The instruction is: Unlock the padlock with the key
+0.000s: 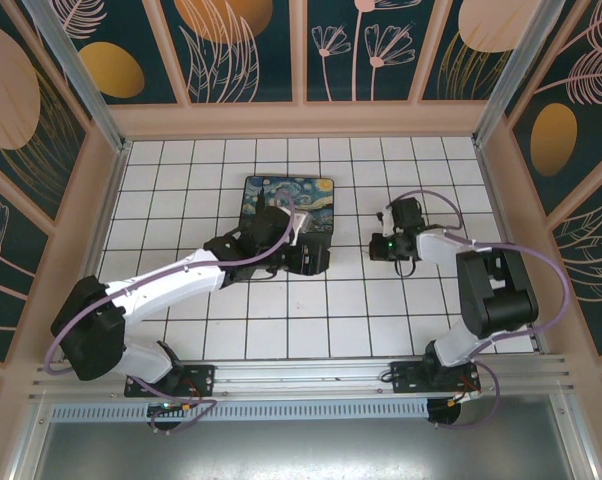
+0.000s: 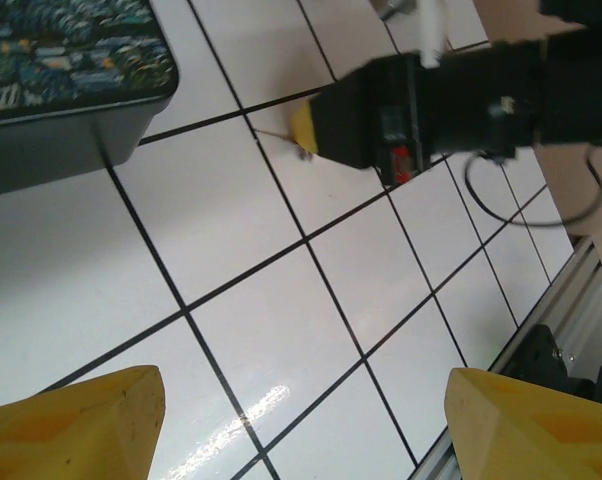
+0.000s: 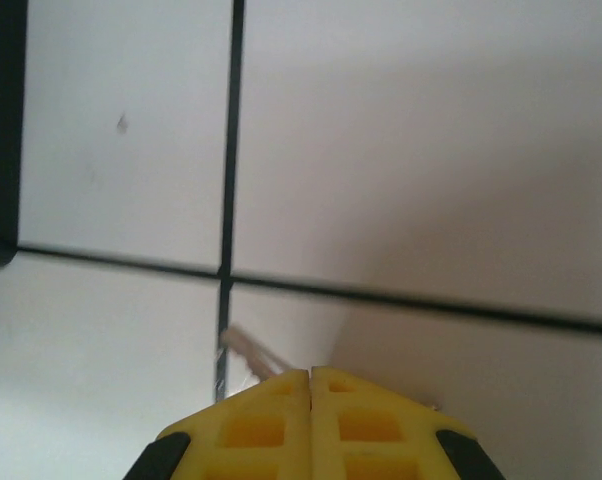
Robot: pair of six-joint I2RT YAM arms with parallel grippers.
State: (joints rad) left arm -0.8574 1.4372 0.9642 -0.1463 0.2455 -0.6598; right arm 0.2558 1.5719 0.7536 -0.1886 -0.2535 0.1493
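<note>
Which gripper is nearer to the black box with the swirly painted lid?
Left. The left gripper is beside the near right corner of the black box; the right gripper stands farther right, apart from it.

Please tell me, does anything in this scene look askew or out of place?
Only one thing: the right pincer is shut, and a thin pale sliver, apparently the key, pokes out slantwise from its tips, seemingly pinched off-centre. The painted box sits flat; nothing is spilled.
</note>
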